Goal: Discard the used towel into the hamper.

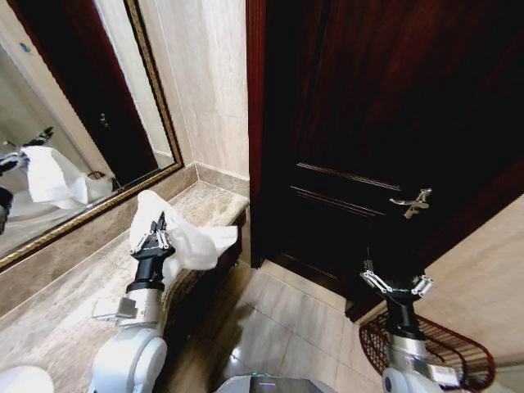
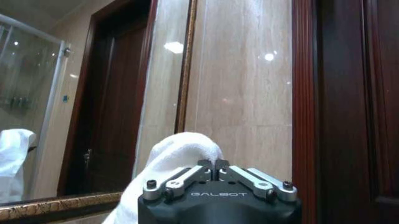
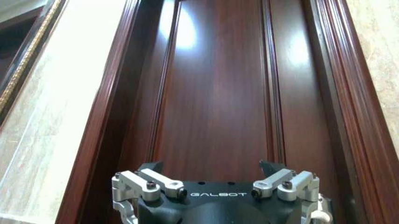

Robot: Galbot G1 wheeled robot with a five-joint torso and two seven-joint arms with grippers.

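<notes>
White, crumpled towel (image 1: 190,233) clamped in the left gripper (image 1: 155,232), draped over and beyond its closed fingertips above the marble counter (image 1: 57,315). Right gripper (image 1: 395,282) spread wide, holding nothing, before the dark door (image 1: 368,123). Red-brown wire hamper (image 1: 446,348) on the floor just behind it, partly hidden by that arm.

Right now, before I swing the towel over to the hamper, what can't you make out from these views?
- Hamper, head view: the right arm hides its near left part and the picture's bottom edge crops it; inside unseen.
- Towel, left wrist view: the left gripper, shut on it, covers its lower part.
- Right gripper, open: nothing between its fingers.
- Floor between countertop and hamper: partly behind my base.
</notes>
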